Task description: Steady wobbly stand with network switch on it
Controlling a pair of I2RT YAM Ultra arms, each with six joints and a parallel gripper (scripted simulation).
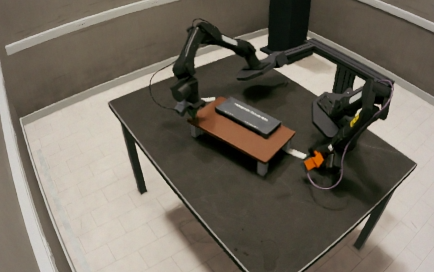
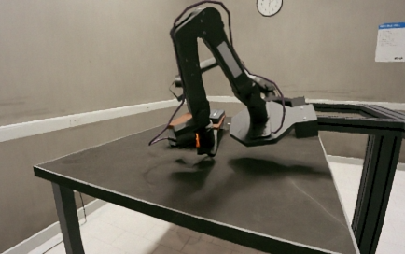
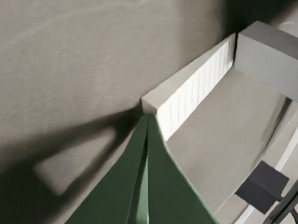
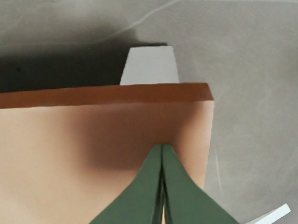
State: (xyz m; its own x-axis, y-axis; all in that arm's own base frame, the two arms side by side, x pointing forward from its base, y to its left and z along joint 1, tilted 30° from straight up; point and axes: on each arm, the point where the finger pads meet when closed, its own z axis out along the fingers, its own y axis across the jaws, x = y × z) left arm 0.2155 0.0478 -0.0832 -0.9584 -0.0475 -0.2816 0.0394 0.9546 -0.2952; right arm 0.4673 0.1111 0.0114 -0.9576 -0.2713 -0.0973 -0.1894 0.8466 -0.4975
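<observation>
The brown stand (image 1: 242,131) rests on grey legs mid-table with the dark network switch (image 1: 248,116) lying on top. My right gripper (image 1: 189,106) (image 4: 162,155) is shut and its tips press on the stand's top near the far-left corner, above a grey leg (image 4: 149,64). My left gripper (image 1: 315,160) is shut and low on the table at the stand's right end. Its tips (image 3: 147,115) touch the outer end of a white wedge (image 3: 193,90), which points toward a stand leg (image 1: 298,154). A second white wedge (image 1: 209,99) lies by the right gripper, and it also shows in the right wrist view (image 4: 266,219).
A black gantry frame (image 1: 350,65) with a flat mount plate (image 2: 272,122) stands over the table's back right. A dark column (image 1: 289,22) rises behind it. The left arm's purple cable (image 1: 325,182) loops above the table near the right edge.
</observation>
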